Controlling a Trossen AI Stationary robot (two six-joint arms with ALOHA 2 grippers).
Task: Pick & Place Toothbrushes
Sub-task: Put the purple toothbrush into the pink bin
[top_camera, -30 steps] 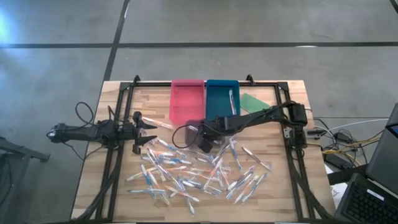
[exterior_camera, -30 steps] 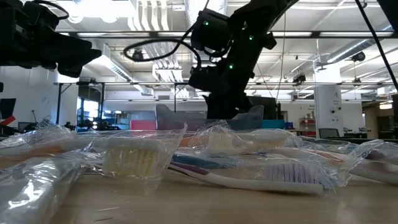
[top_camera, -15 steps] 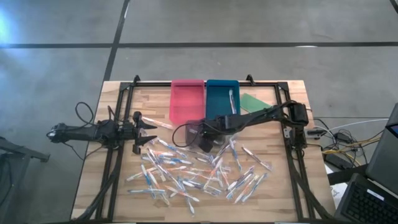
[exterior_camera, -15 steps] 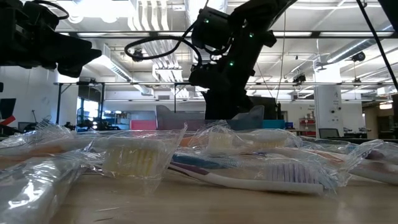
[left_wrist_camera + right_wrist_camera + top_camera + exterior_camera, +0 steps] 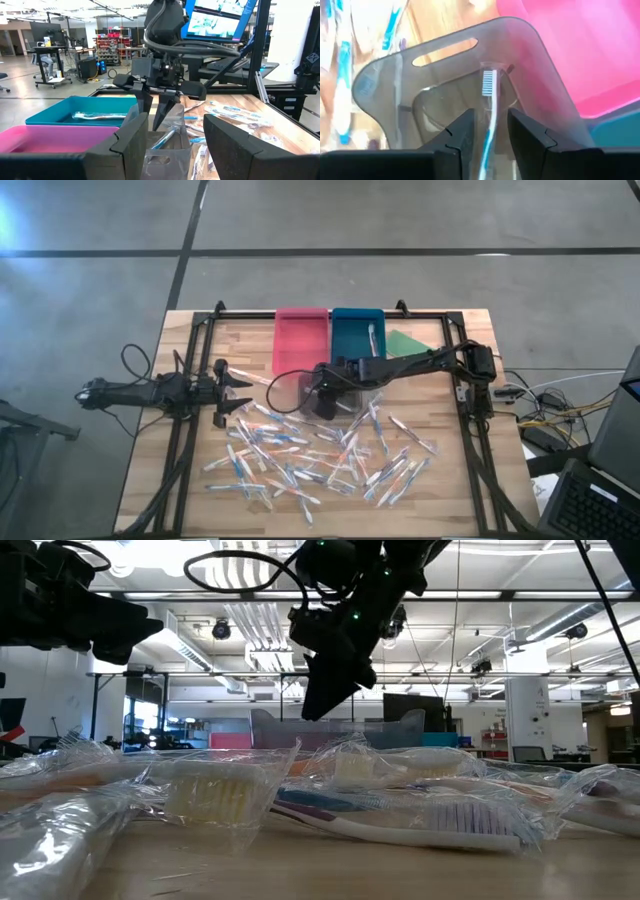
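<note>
Many wrapped toothbrushes point(image 5: 320, 455) lie scattered on the near half of the wooden table. One blue-handled toothbrush point(image 5: 489, 102) lies in a clear tray point(image 5: 445, 75), bristle head toward the tray's handle slot. My right gripper point(image 5: 490, 117) hangs open above it, one finger on either side of the handle, apart from it. The same gripper point(image 5: 323, 400) is at the table's centre, raised above the pile point(image 5: 320, 705). My left gripper point(image 5: 235, 390) waits open at the table's left, pointing level.
A pink tray point(image 5: 300, 340) and a teal tray point(image 5: 345, 330) stand side by side at the far edge; one toothbrush point(image 5: 372, 340) lies in the teal one. A flat green piece point(image 5: 410, 345) lies to their right. A black frame point(image 5: 200, 330) borders the table.
My right gripper has risen from the clear tray and shifted a little toward the table's left, and its wrist has rolled.
</note>
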